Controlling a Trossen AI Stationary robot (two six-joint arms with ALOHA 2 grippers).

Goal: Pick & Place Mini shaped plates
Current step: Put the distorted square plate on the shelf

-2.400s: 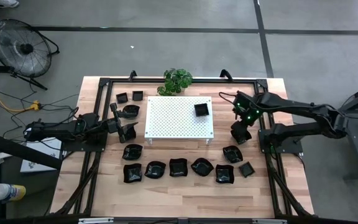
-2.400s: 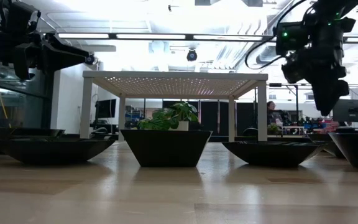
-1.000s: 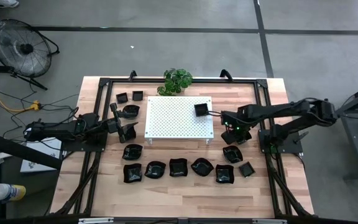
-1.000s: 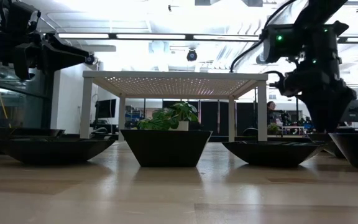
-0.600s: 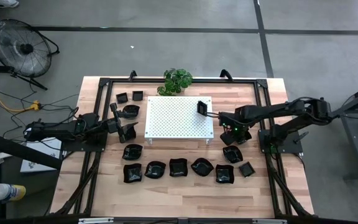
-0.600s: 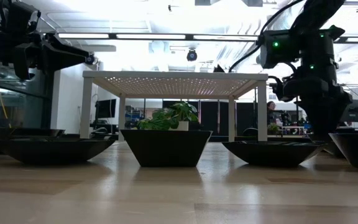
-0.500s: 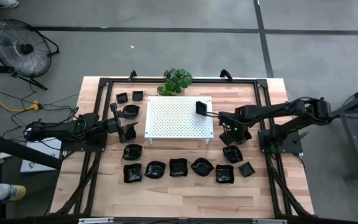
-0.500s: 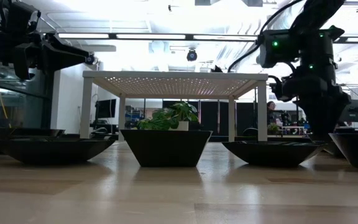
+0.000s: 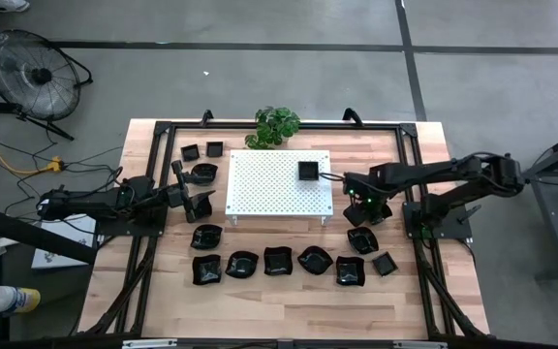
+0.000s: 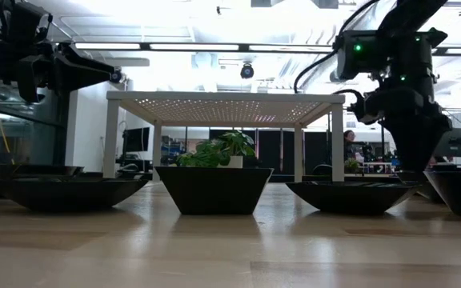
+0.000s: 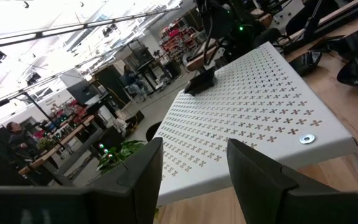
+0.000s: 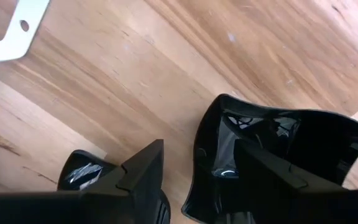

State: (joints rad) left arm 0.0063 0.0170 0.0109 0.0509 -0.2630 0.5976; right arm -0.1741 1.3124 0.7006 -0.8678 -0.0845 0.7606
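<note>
Glossy black mini shaped plates [image 9: 277, 261] in rows on wood; one square plate [image 9: 308, 172] atop white board.

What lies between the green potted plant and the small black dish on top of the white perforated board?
In the high view, only bare white perforated board lies between the green potted plant and the small black dish.

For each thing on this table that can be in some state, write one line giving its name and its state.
Right gripper: open, empty, low over the wavy plate.
Left gripper: open, empty, waiting beside the board.
Square plate: flat on the white board.
Wavy plate: upright on the table, untouched.
Front row of plates: upright on the table.
Potted plant: upright behind the board.
</note>
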